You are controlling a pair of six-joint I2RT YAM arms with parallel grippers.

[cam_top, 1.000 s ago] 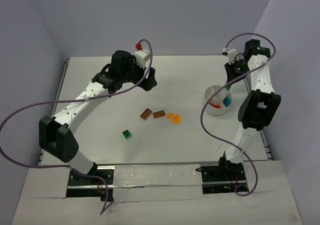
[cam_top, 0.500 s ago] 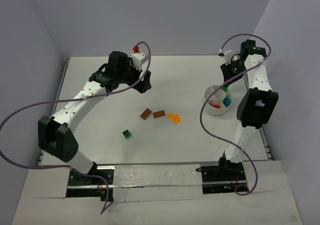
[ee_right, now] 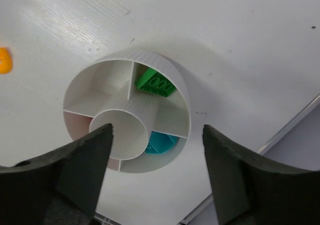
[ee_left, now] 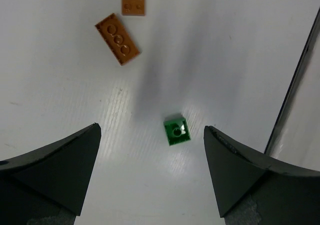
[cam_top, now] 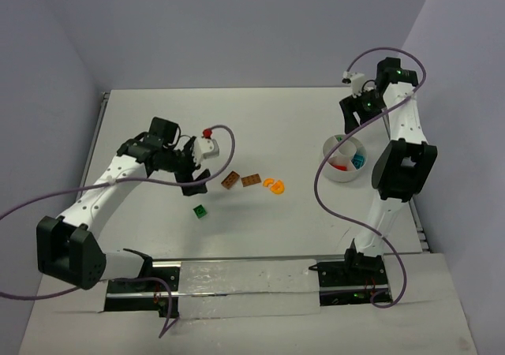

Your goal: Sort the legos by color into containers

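1. Legos lie loose on the white table (cam_top: 300, 229), whose surface shows a fine ribbed grain in the wrist views. Nearest the arm bases is a small square green brick (cam_top: 200, 211) lying upside down, with one round tube in its hollow underside.
2. Just beyond it the left gripper (cam_top: 196, 180) hangs over the table, its dark wedge-shaped fingers spread wide and holding nothing. In its own camera the green brick sits on the table between the two fingertips, nearer the right one and touching neither.
3. A little farther lie two brown flat plates (cam_top: 230, 180), close together. One shows a row of round underside sockets; the other is cut off by the top edge of the left wrist view.
4. Beside them to the right are orange curved pieces (cam_top: 274, 185), too small to count surely.
5. Well to the right stands the round white bowl (cam_top: 327, 151). Its outer wall is finely ribbed, with a tube at the centre and wedge compartments around it.
6. One wedge holds a green brick (ee_right: 155, 82) and another a teal piece (ee_right: 162, 144). A reddish one is half hidden behind a finger.
7. Farthest, the right gripper (cam_top: 356, 118) hovers above the bowl, jaws apart and empty.
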